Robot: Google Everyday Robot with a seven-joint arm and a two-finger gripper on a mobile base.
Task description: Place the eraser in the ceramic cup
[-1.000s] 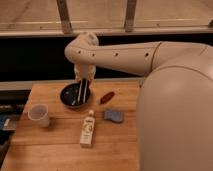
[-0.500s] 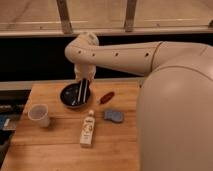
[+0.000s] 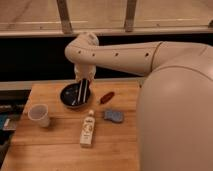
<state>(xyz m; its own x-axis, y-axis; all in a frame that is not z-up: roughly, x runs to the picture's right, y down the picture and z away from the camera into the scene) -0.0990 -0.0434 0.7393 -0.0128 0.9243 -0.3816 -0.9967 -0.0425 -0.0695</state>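
Observation:
My gripper's black fingers, with light lengthwise stripes, are over the wide black bowl [image 3: 67,98] at the back of the wooden table. My gripper [image 3: 84,81] is over the right part of the bowl, at the tip of the white arm that reaches in from the right. I cannot tell whether it holds the eraser or whether the eraser rests in the bowl. The ceramic cup [image 3: 39,114], small and whitish, stands upright on the table to the left and in front of the bowl, well apart from the gripper.
A small red oblong thing [image 3: 106,97] lies right of the bowl. A flat blue-grey pad [image 3: 113,116] lies in front of it. A white bottle [image 3: 88,129] lies on its side mid-table. The table's left edge [image 3: 20,120] is near the cup.

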